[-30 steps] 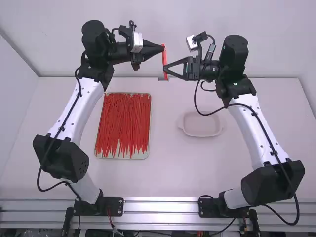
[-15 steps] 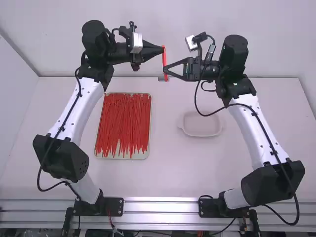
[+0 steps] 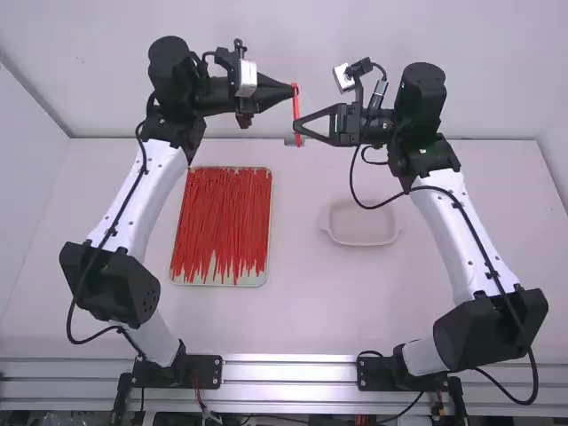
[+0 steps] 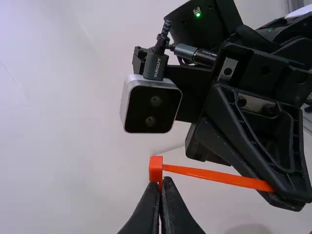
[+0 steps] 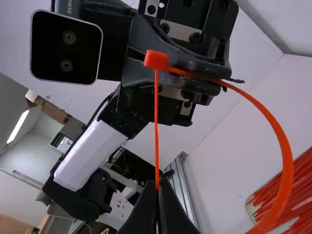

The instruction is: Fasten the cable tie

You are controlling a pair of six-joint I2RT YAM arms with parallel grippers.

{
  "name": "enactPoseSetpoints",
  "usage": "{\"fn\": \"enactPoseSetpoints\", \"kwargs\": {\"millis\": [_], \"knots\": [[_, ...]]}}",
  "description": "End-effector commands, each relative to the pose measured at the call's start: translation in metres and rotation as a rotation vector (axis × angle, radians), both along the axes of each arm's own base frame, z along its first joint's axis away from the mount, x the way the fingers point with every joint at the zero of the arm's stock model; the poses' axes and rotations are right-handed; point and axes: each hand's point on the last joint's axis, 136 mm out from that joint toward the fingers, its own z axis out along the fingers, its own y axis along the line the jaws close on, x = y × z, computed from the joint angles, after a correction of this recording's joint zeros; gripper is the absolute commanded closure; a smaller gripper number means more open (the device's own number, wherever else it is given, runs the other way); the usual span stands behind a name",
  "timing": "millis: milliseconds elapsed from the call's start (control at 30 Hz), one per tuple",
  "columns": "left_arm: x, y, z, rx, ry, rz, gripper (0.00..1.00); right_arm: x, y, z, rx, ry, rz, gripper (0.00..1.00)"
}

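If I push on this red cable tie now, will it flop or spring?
Likely springy rather than floppy: the cable tie holds a smooth arc in mid-air. Probably very light, being a thin strip. It might twist or slip, as the left pincer grips it only at fingertips.

Cable tie [image 3: 295, 105] was solid orange-red, no markings. Left gripper [image 3: 292, 86] and right gripper [image 3: 300, 132] were both plain black. Arms were white links with black joints. Tray [image 3: 217, 284] had a pale tan rim and was packed with loose ties [image 3: 222, 222] in the same orange-red, reading as fine lengthwise stripes. Right of the tray, the dish [image 3: 330, 232] was plain white on the white table [image 3: 293, 311]. Wrist camera [image 4: 150, 104] had a silver-grey housing and a dark face.
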Motion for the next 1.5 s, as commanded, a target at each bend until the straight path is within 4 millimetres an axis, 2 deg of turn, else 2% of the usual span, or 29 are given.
{"fn": "enactPoseSetpoints", "kwargs": {"millis": [0,333,667,900,967,1333,1467], "knots": [[-0.008,-0.003,0.004,0.000,-0.016,-0.023,0.98,-0.003,-0.001,0.002,0.002,-0.010,0.010,1.00],[-0.009,-0.003,0.004,0.001,-0.015,-0.028,0.98,-0.003,-0.001,0.002,0.003,0.001,0.009,1.00],[-0.015,-0.012,0.003,0.001,-0.012,-0.052,0.98,0.005,-0.004,0.003,0.003,0.033,-0.033,1.00],[-0.013,-0.011,-0.002,0.013,0.000,-0.046,0.98,0.002,-0.006,0.019,0.035,0.027,-0.010,1.00],[-0.017,-0.012,-0.004,0.018,0.002,-0.067,0.98,0.002,-0.007,0.024,0.045,0.025,-0.016,1.00],[-0.034,-0.015,-0.005,0.028,-0.011,-0.162,0.98,0.013,-0.016,0.023,0.048,0.058,-0.070,1.00],[-0.034,-0.016,-0.005,0.028,-0.007,-0.164,0.98,0.016,-0.015,0.024,0.051,0.058,-0.087,1.00]]}}
